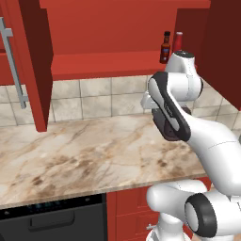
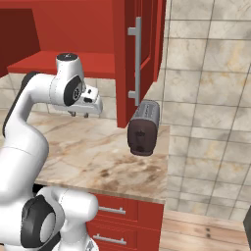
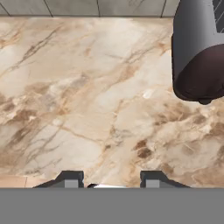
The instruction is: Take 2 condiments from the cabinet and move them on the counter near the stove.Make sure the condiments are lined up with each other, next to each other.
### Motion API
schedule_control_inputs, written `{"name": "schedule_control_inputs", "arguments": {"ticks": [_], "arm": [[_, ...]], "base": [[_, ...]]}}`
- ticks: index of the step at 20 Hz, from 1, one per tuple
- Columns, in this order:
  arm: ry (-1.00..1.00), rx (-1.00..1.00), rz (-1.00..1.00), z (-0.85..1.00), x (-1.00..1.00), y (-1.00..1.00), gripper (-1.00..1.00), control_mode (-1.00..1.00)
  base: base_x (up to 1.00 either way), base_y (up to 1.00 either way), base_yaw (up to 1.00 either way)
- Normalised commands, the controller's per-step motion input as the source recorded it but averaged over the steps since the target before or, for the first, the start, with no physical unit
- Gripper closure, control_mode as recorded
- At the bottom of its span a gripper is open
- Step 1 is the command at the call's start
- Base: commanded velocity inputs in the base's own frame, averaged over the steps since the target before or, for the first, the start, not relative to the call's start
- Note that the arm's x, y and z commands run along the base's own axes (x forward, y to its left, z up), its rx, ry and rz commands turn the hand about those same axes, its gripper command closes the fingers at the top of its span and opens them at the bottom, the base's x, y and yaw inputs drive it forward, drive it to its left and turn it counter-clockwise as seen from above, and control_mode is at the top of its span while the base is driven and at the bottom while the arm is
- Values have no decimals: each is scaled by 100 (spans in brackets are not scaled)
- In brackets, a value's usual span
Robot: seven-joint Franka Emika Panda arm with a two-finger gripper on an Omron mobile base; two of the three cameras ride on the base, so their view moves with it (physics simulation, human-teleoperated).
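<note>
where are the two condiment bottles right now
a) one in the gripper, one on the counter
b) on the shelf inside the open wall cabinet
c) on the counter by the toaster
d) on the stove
b: the dark brown bottle and the red bottle stand side by side on the cabinet shelf, above the counter; the gripper holds nothing.

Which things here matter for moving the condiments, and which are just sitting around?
For the job:
- dark brown bottle and red bottle, side by side on the cabinet shelf
- open cabinet door
- counter, the drop-off surface
- gripper, holding nothing above the counter

Just there:
- toaster on the counter
- tiled wall
</note>
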Motion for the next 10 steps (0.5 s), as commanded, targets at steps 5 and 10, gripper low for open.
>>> {"name": "schedule_control_inputs", "arguments": {"ticks": [5,10], "arm": [[-5,0,0,0,-2,-11,-100,-100],[-54,-2,-4,25,-3,-22,-100,-100]], "base": [[0,0,0],[0,0,0]]}}
